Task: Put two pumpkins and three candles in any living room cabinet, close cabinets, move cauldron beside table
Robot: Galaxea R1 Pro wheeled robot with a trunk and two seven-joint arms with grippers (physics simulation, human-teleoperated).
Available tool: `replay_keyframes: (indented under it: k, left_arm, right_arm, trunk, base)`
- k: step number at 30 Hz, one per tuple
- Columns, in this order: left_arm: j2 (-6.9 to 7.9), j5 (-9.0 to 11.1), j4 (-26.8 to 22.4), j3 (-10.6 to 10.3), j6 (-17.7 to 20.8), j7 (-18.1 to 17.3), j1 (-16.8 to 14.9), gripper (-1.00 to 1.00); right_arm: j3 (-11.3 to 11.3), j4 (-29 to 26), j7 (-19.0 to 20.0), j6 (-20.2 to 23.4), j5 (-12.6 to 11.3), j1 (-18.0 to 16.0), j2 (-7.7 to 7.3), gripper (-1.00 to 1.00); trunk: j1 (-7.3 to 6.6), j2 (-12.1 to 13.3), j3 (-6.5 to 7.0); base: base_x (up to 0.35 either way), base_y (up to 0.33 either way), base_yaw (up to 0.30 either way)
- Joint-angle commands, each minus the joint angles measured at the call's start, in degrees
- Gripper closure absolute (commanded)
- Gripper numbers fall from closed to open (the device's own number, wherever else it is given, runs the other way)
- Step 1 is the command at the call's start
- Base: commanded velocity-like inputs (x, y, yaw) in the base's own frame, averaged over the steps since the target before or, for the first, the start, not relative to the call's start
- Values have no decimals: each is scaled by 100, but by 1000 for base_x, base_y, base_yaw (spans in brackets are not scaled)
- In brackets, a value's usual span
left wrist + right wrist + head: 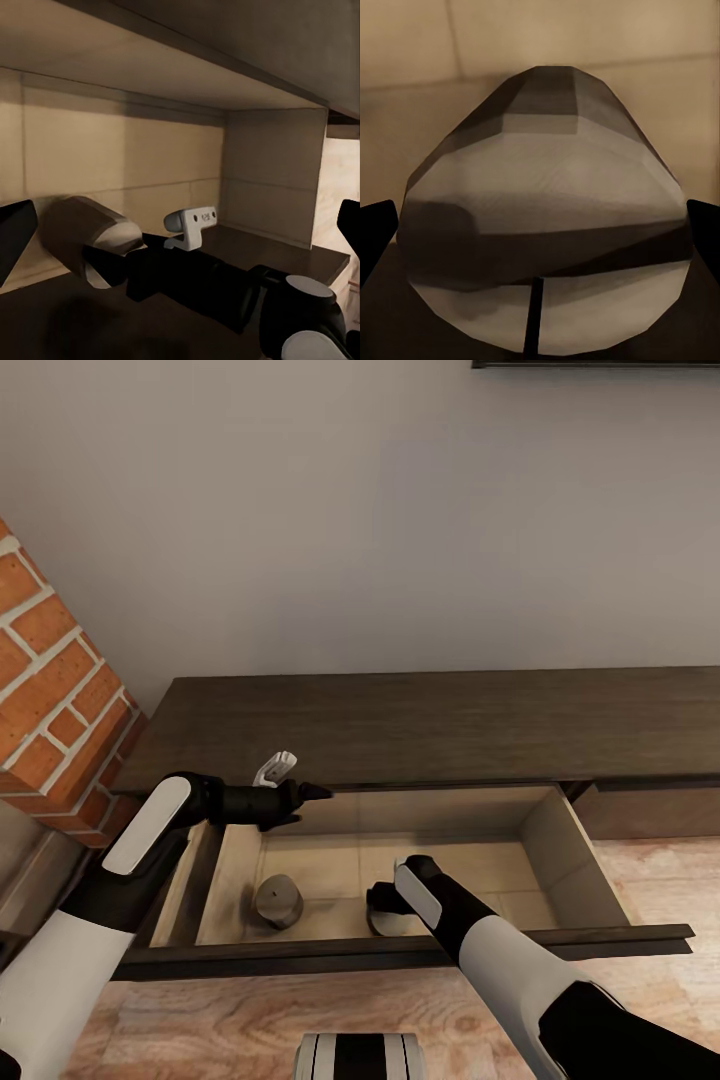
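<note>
Our right gripper (385, 910) clamps a candle (544, 240) inside the cabinet (440, 725) drawer | left gripper (305, 792) empty, spread | risk: candle rolls on release.

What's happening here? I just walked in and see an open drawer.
The robot is loading candles into the pulled-out drawer of the low dark-wood cabinet. Its right gripper is down inside the drawer with a grey candle between its fingers. Another candle already sits on the drawer floor. The left gripper hovers empty at the drawer's back left corner.
</note>
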Motion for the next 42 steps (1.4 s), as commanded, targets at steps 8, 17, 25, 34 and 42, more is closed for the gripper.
replay_keyframes:
  k: [8, 17, 25, 34, 42]
  left_arm:
    - [-58, -9, 7, 2, 0, 0, 0, -100]
    - [-68, -18, 7, 0, 0, 3, 0, -100]
    - [-70, -19, 10, 2, 0, 2, 0, -100]
    - [-67, -19, 9, 2, 0, 0, 0, -100]
    - [-66, -20, 15, 2, 0, 0, 0, -100]
  right_arm:
    - [-1, 7, 5, -29, 7, 0, 0, 100]
    - [1, 7, 5, -209, 16, 0, 0, 100]
    - [2, 7, 10, -239, 15, 0, 0, -100]
    - [-1, 7, 12, -239, 15, 0, 0, -100]
    - [-1, -68, 19, -239, 31, -5, 0, -100]
  trunk:
    - [0, 0, 0]
    - [0, 0, 0]
    - [0, 0, 0]
    - [0, 0, 0]
    - [0, 0, 0]
  base:
    - [0, 0, 0]
    - [0, 0, 0]
    - [0, 0, 0]
    - [0, 0, 0]
    - [0, 0, 0]
